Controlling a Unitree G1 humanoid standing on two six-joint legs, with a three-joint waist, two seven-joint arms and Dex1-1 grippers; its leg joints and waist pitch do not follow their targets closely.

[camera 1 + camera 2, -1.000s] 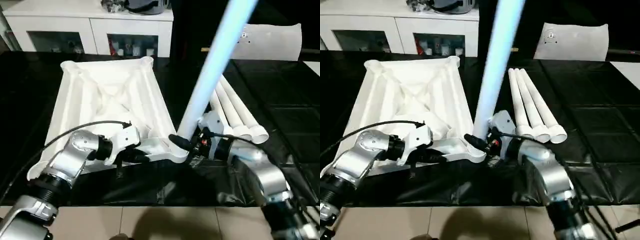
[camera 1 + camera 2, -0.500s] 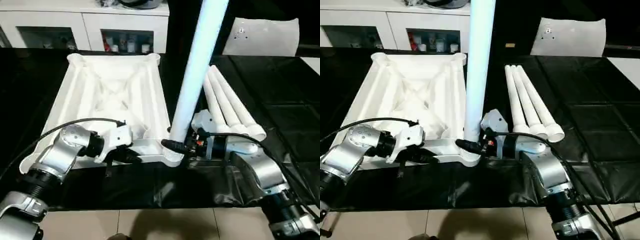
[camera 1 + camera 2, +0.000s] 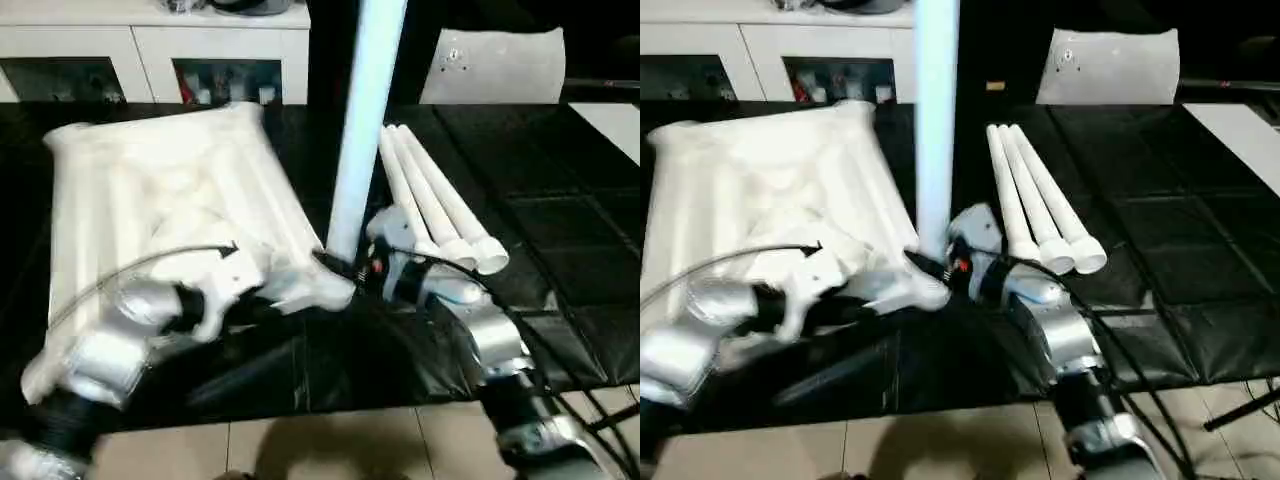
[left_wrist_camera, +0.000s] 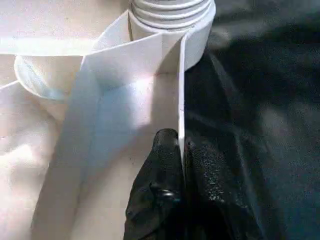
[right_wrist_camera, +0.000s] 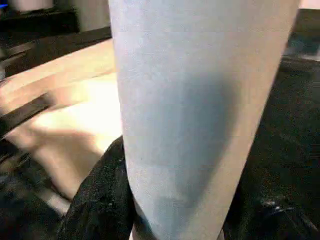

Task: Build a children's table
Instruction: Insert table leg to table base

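Observation:
The white tabletop [image 3: 150, 190] lies ribbed side up on the left of the black table. One white leg [image 3: 365, 120] stands almost upright in the near right corner socket [image 3: 333, 290]. My right gripper [image 3: 343, 266] is shut around the leg's base; the right wrist view shows the leg [image 5: 200, 110] between its black fingers [image 5: 100, 200]. My left gripper [image 4: 180, 146] is shut on the tabletop's thin near rim [image 4: 181, 90], just beside that socket, where the leg's threaded end [image 4: 172, 10] sits. Three more legs [image 3: 440, 210] lie side by side to the right.
A white cabinet with glass doors [image 3: 150, 60] stands behind the table. A flat white board [image 3: 490, 65] leans at the back right. The table's front edge [image 3: 330, 415] runs just below my arms, with tiled floor beyond it.
The leg has swung from leaning right to nearly upright in the corner socket. The tabletop's far end has swung left. The camera has shifted too.

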